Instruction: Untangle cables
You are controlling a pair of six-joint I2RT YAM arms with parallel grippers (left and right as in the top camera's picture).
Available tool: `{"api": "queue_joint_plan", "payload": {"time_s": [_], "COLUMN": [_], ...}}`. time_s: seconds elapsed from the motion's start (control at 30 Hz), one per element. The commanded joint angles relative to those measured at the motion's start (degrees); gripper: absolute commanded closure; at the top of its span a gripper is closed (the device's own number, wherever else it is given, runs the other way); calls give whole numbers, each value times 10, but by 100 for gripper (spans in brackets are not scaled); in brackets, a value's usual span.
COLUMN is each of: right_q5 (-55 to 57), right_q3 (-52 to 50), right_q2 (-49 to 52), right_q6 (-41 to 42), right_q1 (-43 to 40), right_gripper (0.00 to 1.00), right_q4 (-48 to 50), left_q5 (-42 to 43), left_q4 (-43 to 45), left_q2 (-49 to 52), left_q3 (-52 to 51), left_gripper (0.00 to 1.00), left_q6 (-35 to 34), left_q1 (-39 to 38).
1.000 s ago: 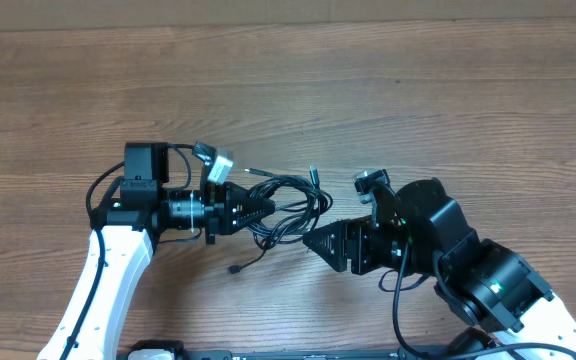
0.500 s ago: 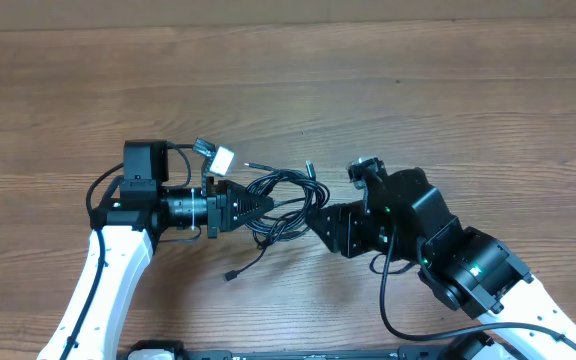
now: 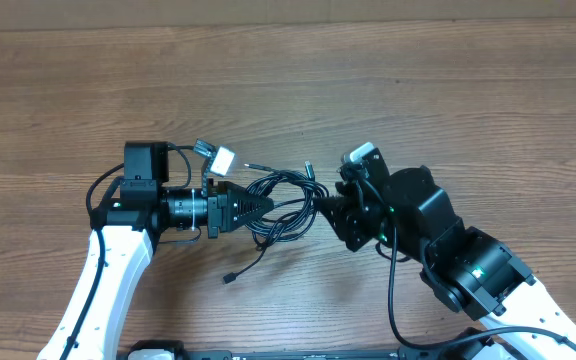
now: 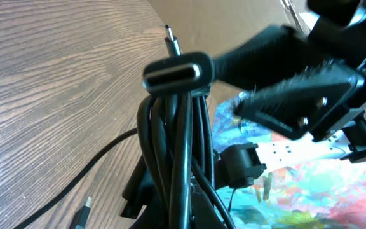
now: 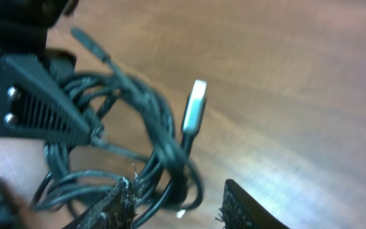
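The cables [image 3: 286, 205] form a black tangled bundle of loops at mid table, with a silver-tipped plug [image 3: 310, 169] sticking out at the top. My left gripper [image 3: 254, 207] is shut on the bundle's left side; in the left wrist view the cables [image 4: 176, 146] rise from my left gripper [image 4: 183, 207] to a plug head [image 4: 176, 71]. My right gripper [image 3: 321, 211] is at the bundle's right edge. Seen from the right wrist, my right gripper [image 5: 180, 203] is open, with cable loops [image 5: 164, 159] between its fingers [image 5: 116, 203].
One loose strand trails toward the front of the table and ends in a small plug [image 3: 232, 274], seen also on the wood as a plug [image 4: 81, 213] in the left wrist view. Bare wooden tabletop [image 3: 418, 90] lies beyond both arms.
My right gripper has moved farther back, to the bundle's right edge, and its fingers have narrowed. The left gripper has kept its hold and place.
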Motion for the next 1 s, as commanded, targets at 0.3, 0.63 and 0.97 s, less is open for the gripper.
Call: {"api": "queue_joint_plan", "payload": {"time_s": [0.3,0.63,0.97], "right_q5": [-14,-42,209], "right_q3": [20,20,20], "right_q2": [39,76,75], "right_q6": [-39,-38,36], "right_q1": [1,27,28], "right_gripper": [64,96,96], "right_q4": [23,21,31], "left_q5": [14,12,8], "left_q4": [1,0,-2], "left_q2": [-12,-12,-12], "left_q3": [11,11,11], "left_gripper": [96,96,91], "left_q6": [-3,-3,-3], "left_q1": [-8,-9,-9]}}
